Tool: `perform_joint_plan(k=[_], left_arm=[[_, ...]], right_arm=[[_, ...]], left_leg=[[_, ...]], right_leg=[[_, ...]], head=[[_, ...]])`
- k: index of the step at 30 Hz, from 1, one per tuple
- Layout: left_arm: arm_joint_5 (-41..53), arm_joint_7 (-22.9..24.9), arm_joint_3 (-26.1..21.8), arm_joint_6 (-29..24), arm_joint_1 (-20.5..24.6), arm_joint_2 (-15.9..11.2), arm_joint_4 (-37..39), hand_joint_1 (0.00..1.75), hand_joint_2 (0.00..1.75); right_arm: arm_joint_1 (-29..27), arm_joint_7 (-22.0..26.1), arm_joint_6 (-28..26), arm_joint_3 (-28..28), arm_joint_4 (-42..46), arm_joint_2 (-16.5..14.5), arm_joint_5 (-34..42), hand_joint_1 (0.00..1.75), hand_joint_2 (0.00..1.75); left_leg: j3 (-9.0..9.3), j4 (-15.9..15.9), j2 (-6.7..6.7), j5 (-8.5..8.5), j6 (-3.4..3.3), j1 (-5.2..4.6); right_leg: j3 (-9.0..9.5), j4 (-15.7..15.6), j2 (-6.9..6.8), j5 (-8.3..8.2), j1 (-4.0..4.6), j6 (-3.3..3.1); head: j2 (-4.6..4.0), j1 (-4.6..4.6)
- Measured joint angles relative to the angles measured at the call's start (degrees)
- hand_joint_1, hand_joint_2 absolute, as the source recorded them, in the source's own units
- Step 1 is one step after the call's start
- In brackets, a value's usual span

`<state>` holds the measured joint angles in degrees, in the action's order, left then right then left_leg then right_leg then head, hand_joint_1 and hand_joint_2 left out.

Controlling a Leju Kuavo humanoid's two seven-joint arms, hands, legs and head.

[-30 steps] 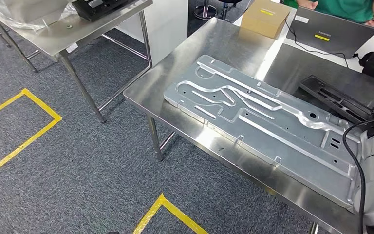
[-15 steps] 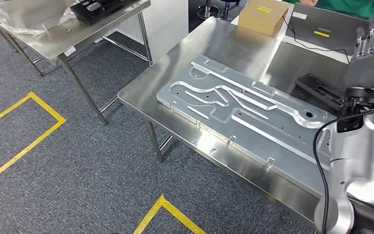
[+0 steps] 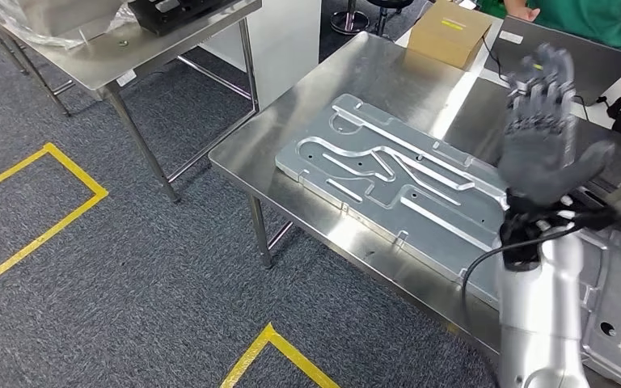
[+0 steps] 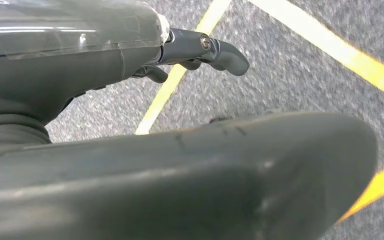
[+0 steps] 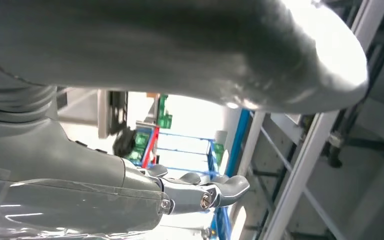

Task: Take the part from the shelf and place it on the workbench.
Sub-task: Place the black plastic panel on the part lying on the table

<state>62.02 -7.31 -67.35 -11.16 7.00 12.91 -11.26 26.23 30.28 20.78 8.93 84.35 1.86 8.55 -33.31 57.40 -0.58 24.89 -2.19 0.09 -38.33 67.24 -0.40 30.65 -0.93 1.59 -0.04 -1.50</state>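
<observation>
The right robot hand (image 3: 543,137) is raised above the bench (image 3: 372,73), fingers apart and holding nothing; the left robot hand (image 4: 200,50) hangs over the floor, fingers loosely apart, also without a load. The part (image 3: 396,182), a large grooved plate, lies flat on the bench. The sensible move is probably to draw the arm clear without brushing the plate. Since half a second ago the right hand has risen higher and turned toward the camera, which has itself shifted.
</observation>
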Motion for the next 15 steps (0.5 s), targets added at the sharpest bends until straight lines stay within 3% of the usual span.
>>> perform_joint_plan(k=[2,3,4,6,8,12,13,15], left_arm=[[-0.02,0.24,-0.09,-0.42,-0.08,-0.08,0.0,0.0,0.0],[-0.05,0.3,-0.13,-0.68,-0.14,-0.12,0.0,0.0,0.0],[-0.09,0.34,-0.16,-0.95,-0.17,-0.16,0.0,0.0,0.0],[-0.16,0.25,-0.19,-1.43,-0.19,-0.21,0.0,0.0,0.0],[-0.19,0.09,-0.19,-1.86,-0.17,-0.27,0.0,0.0,0.0],[-0.16,-0.02,-0.21,-2.19,-0.23,-0.39,-0.01,0.0,0.0],[-0.16,-0.02,-0.21,-2.21,-0.23,-0.42,-0.01,0.0,0.0],[-0.15,-0.03,-0.22,-2.24,-0.24,-0.47,-0.02,0.0,0.0]], right_arm=[[-4.82,0.63,-1.59,-2.5,3.19,-1.43,-1.62,0.0,0.0],[-7.34,1.01,-2.78,-3.91,4.73,-2.21,-2.77,0.0,0.0],[-9.71,1.51,-4.21,-5.44,6.2,-2.97,-4.02,0.0,0.0],[-13.84,2.4,-7.28,-8.56,8.73,-4.24,-6.23,0.0,0.0],[-17.18,2.86,-10.03,-11.31,10.67,-5.26,-7.6,0.0,0.0],[-21.09,3.0,-12.3,-14.43,13.15,-6.52,-8.43,0.0,0.0],[-21.47,2.99,-12.39,-14.87,13.57,-6.72,-8.49,0.0,0.0],[-22.0,2.99,-12.41,-15.56,14.07,-7.04,-8.52,0.0,0.0]], left_leg=[[0.03,0.09,-0.11,0.14,-0.1,-0.05],[0.07,0.17,-0.21,0.26,-0.08,-0.07],[0.15,0.3,-0.32,0.41,-0.01,-0.07],[0.32,0.67,-0.47,0.84,0.37,-0.14],[0.36,1.04,-0.56,1.27,0.91,-0.34],[0.34,1.39,-0.48,1.96,2.09,-0.35],[-0.16,2.68,-0.38,2.93,2.42,-0.33],[-2.8,8.78,-0.13,6.42,3.03,-0.1]], right_leg=[[-3.09,6.02,0.09,2.03,0.0,0.15],[-3.47,6.55,0.1,1.54,-0.01,0.16],[-2.74,4.89,0.1,0.07,-0.02,0.1],[0.82,-2.26,0.11,-3.43,0.03,-0.23],[3.2,-7.09,0.19,-4.85,0.23,-0.75],[3.61,-8.16,0.35,-5.04,0.17,-1.95],[3.71,-8.38,0.33,-5.16,0.01,-2.28],[3.8,-8.56,0.26,-5.23,-0.09,-2.67]], head=[[0.0,0.0],[0.0,-0.01],[0.0,0.0],[0.0,0.0],[0.0,-0.03],[0.0,-0.07],[0.0,-0.15],[0.0,-0.33]])
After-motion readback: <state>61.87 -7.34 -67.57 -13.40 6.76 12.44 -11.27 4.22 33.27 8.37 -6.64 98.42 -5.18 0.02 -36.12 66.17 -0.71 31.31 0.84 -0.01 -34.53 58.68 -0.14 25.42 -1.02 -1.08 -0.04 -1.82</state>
